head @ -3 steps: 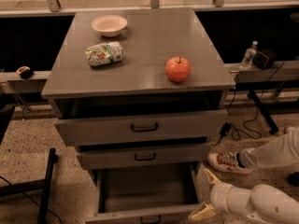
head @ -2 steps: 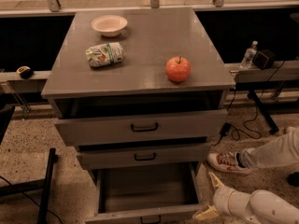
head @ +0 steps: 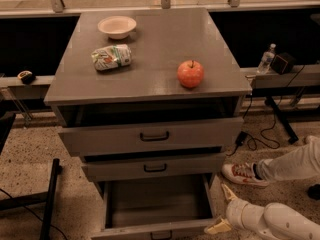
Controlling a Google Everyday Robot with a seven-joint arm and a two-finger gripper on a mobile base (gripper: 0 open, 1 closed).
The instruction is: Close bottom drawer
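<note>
Grey is the colour of nearly everything in your camera view: a grey bench (head: 150,39) with three drawers fills the middle. The bottom drawer (head: 155,206) sits at 6 o'clock in the picture, pulled well out towards you, so you look down into its deep box. Its low front panel runs along the lower edge, and the small black handle is cut off there. Above it the middle drawer (head: 155,167) stands out a little. The tall-fronted top drawer (head: 152,135) is also out a little, with a dark gap showing behind its front.

Your claw (head: 217,209) is at about 5 o'clock, just beside the right wall of the bottom drawer, on the end of the white arm (head: 270,221) coming in from the lower right corner. Its two cream fingers (head: 227,191) are spread wide apart and hold nothing. The upper one points towards 11 o'clock. The lower one lies near the front right corner of the drawer; you cannot tell whether it touches.

On the bench top, a red apple (head: 190,73) stands at 1 o'clock from centre. A crumpled snack bag (head: 111,57) lies at 11 o'clock, with a pale bowl (head: 117,26) just beyond it.

At 3 o'clock a person's leg (head: 292,164) and red-and-white shoe (head: 241,173) rest on the speckled floor, with a water bottle (head: 266,59) further back at 2 o'clock
</note>
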